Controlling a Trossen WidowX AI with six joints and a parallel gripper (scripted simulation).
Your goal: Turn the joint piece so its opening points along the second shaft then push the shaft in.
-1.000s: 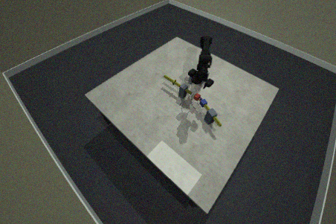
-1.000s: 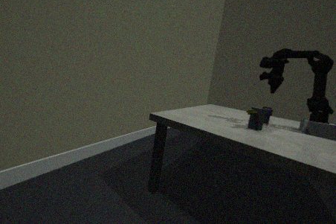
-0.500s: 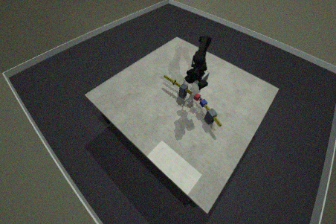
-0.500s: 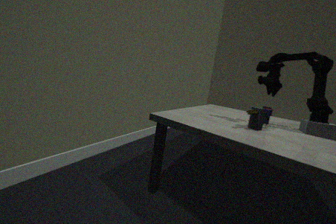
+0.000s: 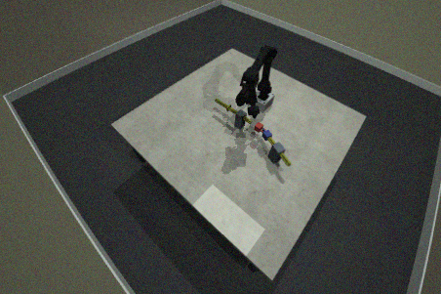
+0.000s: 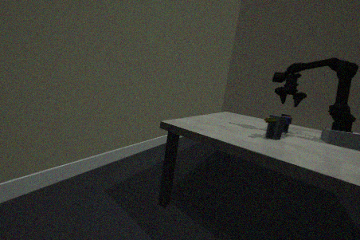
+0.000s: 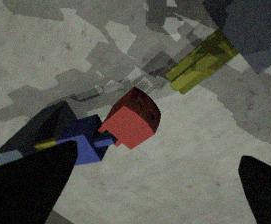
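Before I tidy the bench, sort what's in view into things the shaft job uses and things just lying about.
Job:
- red joint piece
- blue piece beside it
- two yellow shafts
- two grey blocks
- gripper, open

Lying about:
- Nothing loose that I can make out; the pale rectangle on the tabletop has no evident part in it.

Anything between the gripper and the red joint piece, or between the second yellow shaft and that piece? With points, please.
Nothing visible in either gap. The black gripper [image 5: 254,110] [image 6: 291,102] [image 7: 156,155], jaws open, is above the red square joint piece [image 5: 259,127] [image 7: 129,125]. Bare space separates that piece from the yellow shaft [image 5: 223,104] [image 7: 199,65]; whether its opening lines up, I can't tell.
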